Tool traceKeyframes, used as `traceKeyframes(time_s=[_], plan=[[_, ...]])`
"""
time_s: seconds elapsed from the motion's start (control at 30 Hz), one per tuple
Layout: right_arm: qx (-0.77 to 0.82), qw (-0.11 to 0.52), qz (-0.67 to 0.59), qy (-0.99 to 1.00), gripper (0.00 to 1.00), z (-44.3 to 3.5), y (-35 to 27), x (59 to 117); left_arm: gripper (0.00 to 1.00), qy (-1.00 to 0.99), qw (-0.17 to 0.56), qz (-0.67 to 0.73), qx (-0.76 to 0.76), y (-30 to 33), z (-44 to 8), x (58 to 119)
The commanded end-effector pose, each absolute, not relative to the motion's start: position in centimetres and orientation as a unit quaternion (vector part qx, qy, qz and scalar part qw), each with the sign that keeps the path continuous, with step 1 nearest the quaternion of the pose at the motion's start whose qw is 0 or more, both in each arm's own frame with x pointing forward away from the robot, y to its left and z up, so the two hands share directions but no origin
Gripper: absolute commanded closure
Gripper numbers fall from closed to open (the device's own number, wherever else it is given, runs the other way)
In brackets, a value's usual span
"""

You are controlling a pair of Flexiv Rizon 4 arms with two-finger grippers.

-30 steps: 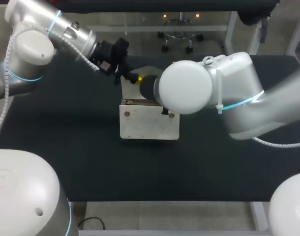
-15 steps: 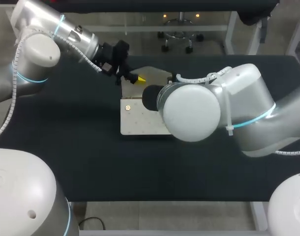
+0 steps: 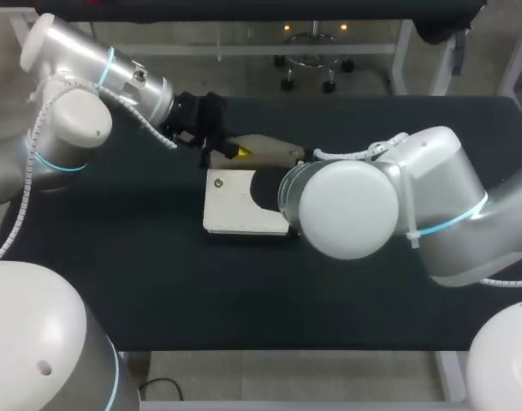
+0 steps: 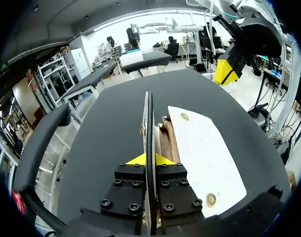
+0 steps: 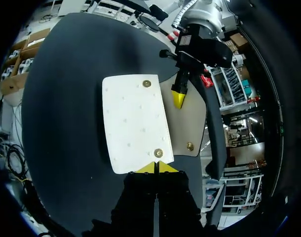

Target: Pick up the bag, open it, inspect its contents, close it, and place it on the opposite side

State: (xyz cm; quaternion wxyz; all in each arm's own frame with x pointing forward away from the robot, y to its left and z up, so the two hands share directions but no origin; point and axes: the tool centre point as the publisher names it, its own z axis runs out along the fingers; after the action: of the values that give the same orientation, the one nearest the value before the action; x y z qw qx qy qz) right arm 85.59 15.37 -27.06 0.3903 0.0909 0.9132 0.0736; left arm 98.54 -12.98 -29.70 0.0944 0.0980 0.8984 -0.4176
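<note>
Holding: one bag (image 3: 240, 205), flat, cream and tan, leather-like, lying mid-table (image 3: 115, 274) between my two arms

Left gripper (image 4: 150, 160): clenched on the tan flap (image 3: 274, 150), which stands edge-on between its tips, lifted away from the white front panel (image 5: 133, 123)

Right gripper (image 5: 155, 168): tips pressed together, nothing seen between them, poised at the panel's edge by a brass snap (image 5: 159, 153); I cannot confirm contact with the bag

Handling, as judged: light; panels stiff enough to keep their shape, joined by a soft fold; smooth faces likely slippery under flat pads

Best hold: the thin edge of a flap or panel, pinched from both faces, clear of the snaps

Risk: flap sliding free if pulled too steeply
</note>
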Motion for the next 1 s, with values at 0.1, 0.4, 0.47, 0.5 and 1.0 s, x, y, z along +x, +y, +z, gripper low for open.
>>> traceKeyframes(time_s=[0.1, 0.4, 0.47, 0.5, 1.0], plan=[[0.089, 0.392, 0.077, 0.912, 1.00, -27.3, 15.2, 85.8, 1.00, 0.898, 0.111, -0.416, 0.089, -13.3, -29.5, 97.7], [0.089, 0.392, 0.077, 0.912, 1.00, -27.3, 15.2, 85.8, 1.00, 0.898, 0.111, -0.416, 0.089, -13.3, -29.5, 97.7], [0.089, 0.392, 0.077, 0.912, 1.00, -27.3, 15.2, 85.8, 1.00, 0.898, 0.111, -0.416, 0.089, -13.3, -29.5, 97.7], [0.089, 0.392, 0.077, 0.912, 1.00, -27.3, 15.2, 85.8, 1.00, 0.898, 0.111, -0.416, 0.089, -13.3, -29.5, 97.7], [0.084, 0.421, 0.073, 0.900, 1.00, -31.3, 17.5, 82.6, 1.00, 0.885, 0.228, -0.394, 0.100, -13.0, -32.4, 98.8]])
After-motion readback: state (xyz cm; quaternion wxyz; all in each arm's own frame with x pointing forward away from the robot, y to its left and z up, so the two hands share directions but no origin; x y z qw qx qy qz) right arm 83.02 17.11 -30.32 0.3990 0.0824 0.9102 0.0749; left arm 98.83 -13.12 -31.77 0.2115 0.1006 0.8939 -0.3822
